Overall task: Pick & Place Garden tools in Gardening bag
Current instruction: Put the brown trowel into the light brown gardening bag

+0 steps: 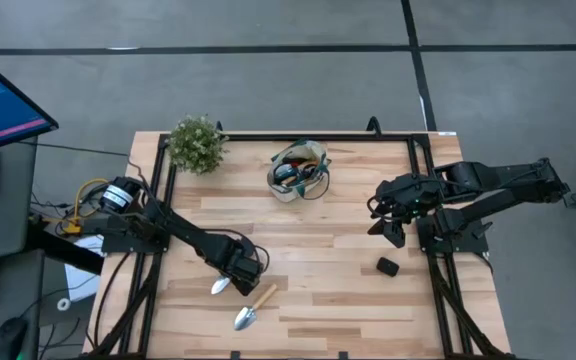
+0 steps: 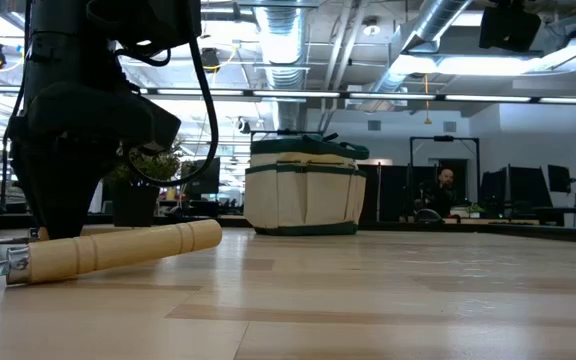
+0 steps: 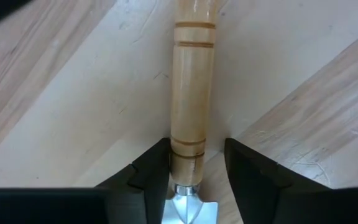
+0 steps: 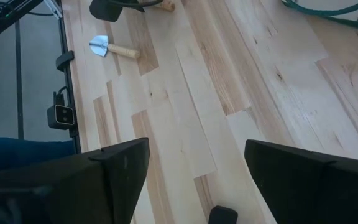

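A trowel with a light wooden handle (image 3: 191, 93) and silver head (image 1: 220, 286) lies flat on the table near the front left. My left gripper (image 1: 240, 266) stands over it, pointing down, open, one finger on each side of the handle near the metal end. A second trowel (image 1: 253, 308) lies flat just nearer the front edge; its handle (image 2: 118, 248) fills the low view's foreground. The beige gardening bag (image 1: 298, 172) with green trim stands at the far middle, with tools inside. My right gripper (image 1: 388, 225) hangs open above the table's right side, empty. My left gripper comes from above, and its fingers lie across the trowel's handle at the end next to the metal neck (image 3: 188, 158). One finger (image 3: 154, 168) stands right against the handle's side; whether it touches, I cannot tell. The other finger (image 3: 244, 168) shows a gap.
A bushy green plant (image 1: 196, 145) stands at the far left corner. A small black lump (image 1: 387, 267) lies on the right side, below my right gripper. Bare wood lies between the bag and the trowels.
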